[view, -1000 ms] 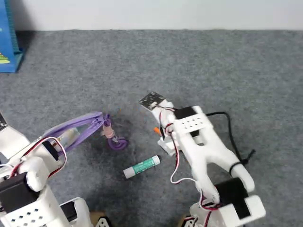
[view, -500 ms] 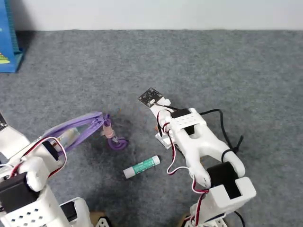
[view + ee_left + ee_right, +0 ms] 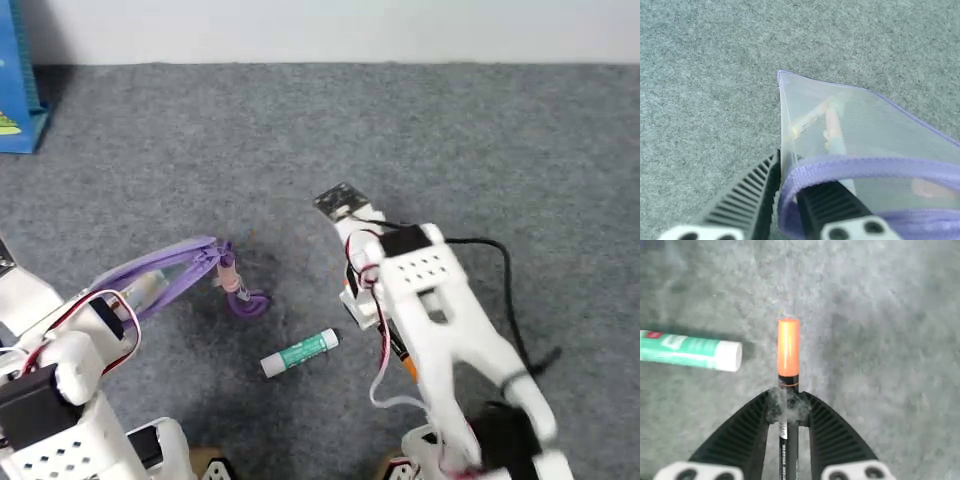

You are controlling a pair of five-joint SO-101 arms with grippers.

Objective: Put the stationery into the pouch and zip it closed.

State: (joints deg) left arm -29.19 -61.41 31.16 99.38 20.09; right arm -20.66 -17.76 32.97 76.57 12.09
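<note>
Right claw (image 3: 788, 401): narrow, both black fingers pinched on the dark barrel of an orange-capped marker (image 3: 788, 346), cap pointing away from the wrist; the barrel's rear end is cut off at the frame edge
Left claw (image 3: 789, 172): clamped on the purple-edged rim of the pouch (image 3: 865, 130), one finger outside, the other inside the opening
Pouch position: in the high view the pouch (image 3: 160, 268) stretches from the left arm toward the middle of the grey carpet (image 3: 500, 150); the arm hides its near end
Inside the pouch: pale pink shapes (image 3: 832, 131), too hazy through the plastic to name
Zip cord (image 3: 248, 301): a purple loop at the pouch's tip
Glue stick (image 3: 300, 352): green with a white cap, lying on the carpet between the arms, near the marker's cap but apart from it; one end is cut off in the right wrist view (image 3: 690, 352)
Blue object (image 3: 15, 90): at the far corner, mostly out of frame
</note>
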